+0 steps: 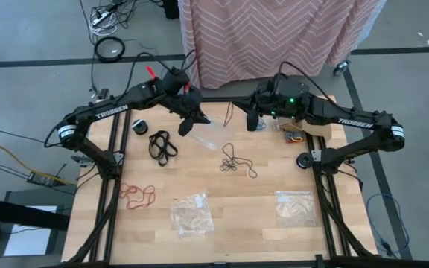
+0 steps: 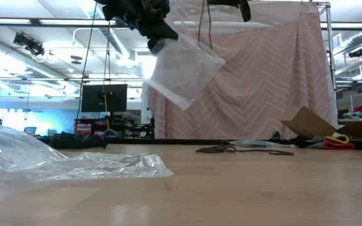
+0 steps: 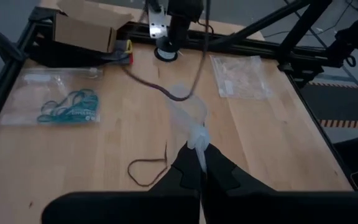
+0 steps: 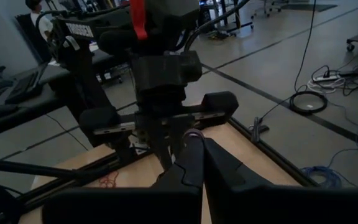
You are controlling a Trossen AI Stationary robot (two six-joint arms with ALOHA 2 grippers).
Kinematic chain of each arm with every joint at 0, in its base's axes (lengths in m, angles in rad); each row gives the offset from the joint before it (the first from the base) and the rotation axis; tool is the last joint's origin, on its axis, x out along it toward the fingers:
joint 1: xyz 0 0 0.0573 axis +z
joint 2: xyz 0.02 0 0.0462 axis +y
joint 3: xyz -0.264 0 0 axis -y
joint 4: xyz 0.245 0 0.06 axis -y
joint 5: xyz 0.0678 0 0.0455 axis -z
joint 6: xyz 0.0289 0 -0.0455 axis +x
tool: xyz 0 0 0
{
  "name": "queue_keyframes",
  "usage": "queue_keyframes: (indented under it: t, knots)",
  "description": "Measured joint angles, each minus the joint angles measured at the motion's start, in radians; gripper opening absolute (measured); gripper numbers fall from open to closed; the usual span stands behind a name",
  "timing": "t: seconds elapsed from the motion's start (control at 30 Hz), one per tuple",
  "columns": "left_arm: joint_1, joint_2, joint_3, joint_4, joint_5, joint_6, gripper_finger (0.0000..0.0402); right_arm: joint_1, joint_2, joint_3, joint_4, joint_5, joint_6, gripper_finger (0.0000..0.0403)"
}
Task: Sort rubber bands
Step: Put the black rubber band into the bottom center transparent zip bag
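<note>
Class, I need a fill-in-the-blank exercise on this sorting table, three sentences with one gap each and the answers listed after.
1. The left gripper is shut on a clear crinkly plastic ___.
2. The loose cluster of red rubber bands lies on the light ___ table.
3. The right gripper holds a thin dark brown rubber ___.

Missing words: bag; wooden; band

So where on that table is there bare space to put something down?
Bare wood lies between the red bands and the black bands, and between the two front bags. The far edge is crowded: both grippers and a cardboard box.
</note>
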Motion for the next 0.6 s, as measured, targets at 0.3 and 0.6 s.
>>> queue_keyframes:
  t: [0.3,0.6]
  knots:
    - [0.000,0.000,0.000,0.064,-0.003,-0.040,0.0000,0.001,0.000,0.000,-0.017,-0.004,0.007,0.0000]
    - [0.000,0.000,0.000,0.073,-0.083,-0.046,0.0000,0.003,0.000,0.000,-0.020,-0.030,0.026,0.0000]
